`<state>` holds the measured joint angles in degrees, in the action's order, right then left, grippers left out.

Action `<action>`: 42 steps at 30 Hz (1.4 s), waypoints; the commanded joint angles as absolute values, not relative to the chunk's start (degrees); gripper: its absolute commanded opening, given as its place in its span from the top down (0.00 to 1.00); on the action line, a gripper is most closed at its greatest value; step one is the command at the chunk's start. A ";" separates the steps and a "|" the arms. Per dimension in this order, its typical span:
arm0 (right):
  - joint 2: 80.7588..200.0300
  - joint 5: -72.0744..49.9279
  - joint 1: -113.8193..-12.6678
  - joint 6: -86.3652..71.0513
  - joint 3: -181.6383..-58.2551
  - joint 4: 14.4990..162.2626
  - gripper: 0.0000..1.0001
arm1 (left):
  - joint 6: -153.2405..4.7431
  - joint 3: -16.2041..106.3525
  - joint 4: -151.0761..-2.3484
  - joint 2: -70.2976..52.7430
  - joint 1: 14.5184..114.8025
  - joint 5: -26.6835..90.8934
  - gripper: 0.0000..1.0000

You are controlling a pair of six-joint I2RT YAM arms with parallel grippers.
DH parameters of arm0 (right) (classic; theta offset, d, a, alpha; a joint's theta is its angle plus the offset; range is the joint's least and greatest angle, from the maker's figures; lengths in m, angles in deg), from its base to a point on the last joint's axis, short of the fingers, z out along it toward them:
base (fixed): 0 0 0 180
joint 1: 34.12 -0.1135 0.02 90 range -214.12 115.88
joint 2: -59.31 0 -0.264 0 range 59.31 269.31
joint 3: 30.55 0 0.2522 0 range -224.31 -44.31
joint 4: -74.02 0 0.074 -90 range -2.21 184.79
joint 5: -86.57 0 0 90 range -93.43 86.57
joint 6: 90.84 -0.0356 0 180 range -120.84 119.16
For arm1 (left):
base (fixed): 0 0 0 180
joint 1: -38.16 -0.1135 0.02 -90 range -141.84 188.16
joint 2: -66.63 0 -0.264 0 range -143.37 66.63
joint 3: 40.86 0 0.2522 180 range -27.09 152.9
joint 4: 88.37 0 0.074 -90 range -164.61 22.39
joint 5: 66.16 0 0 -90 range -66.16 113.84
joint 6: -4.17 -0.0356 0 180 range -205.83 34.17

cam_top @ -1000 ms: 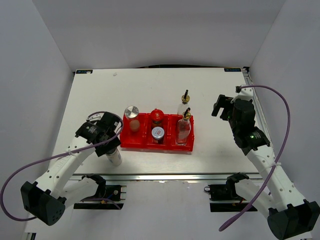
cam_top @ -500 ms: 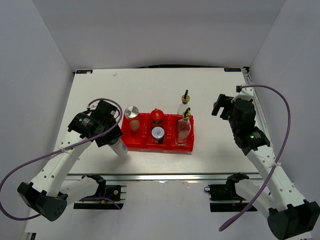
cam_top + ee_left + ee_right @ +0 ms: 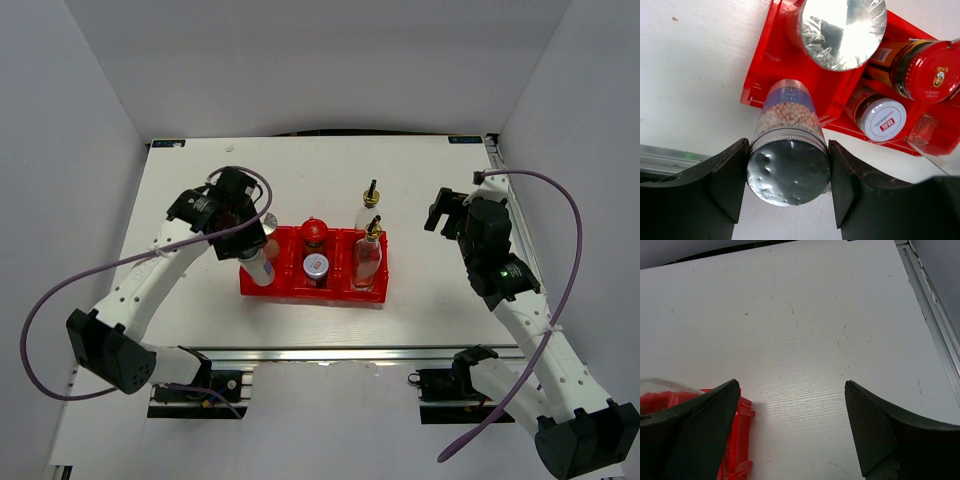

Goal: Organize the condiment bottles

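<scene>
1. A white tabletop [image 3: 200, 180] closed in by grey walls carries a red three-compartment plastic tray [image 3: 300, 293] at its middle.
2. The left gripper [image 3: 788, 160] is clamped on a clear bead-filled cylinder with a silver metal cap [image 3: 788, 112]. The cylinder is tilted, its lower end at the near part of the tray's left compartment. Whether it touches the floor there cannot be told.
3. Just behind it in that compartment stands the second silver-topped cylinder [image 3: 842, 27]. The middle compartment holds a red-lidded dark jar [image 3: 932, 70] and a short silver-lidded jar [image 3: 882, 119].
4. To seat it well, bring the held cylinder upright before lowering. Keep its base inside the near wall and off its neighbour, and let go only once it stands by itself.
5. The right gripper [image 3: 790, 385] hangs with its jaws wide apart and empty, over the tabletop to the right of the tray.
6. One clear glass bottle with a gold pour spout [image 3: 369, 255] stands in the right compartment. Its twin [image 3: 369, 205] stands just behind it in the same compartment.
</scene>
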<state>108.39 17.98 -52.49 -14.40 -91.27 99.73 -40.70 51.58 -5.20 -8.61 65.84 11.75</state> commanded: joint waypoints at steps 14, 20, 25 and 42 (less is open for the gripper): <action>108.36 20.21 -52.22 -14.47 -91.42 98.24 0.11 | -44.78 50.34 -16.51 -15.99 65.67 12.33 1.00; 108.44 20.30 -52.31 -14.55 -91.33 98.24 0.11 | -44.87 49.28 -14.84 -16.34 65.67 11.45 0.70; 108.71 20.74 -52.22 -14.38 -91.77 99.12 0.10 | -45.49 48.40 -13.01 -16.34 65.67 12.94 0.26; 107.04 23.98 -52.22 -11.83 -92.65 100.61 0.11 | -42.67 65.71 -10.59 -12.31 65.67 -14.27 0.02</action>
<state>107.78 20.88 -52.49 -13.11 -91.29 101.04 -44.60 60.93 -8.37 -17.03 65.95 0.88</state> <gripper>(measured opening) 0.895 0.982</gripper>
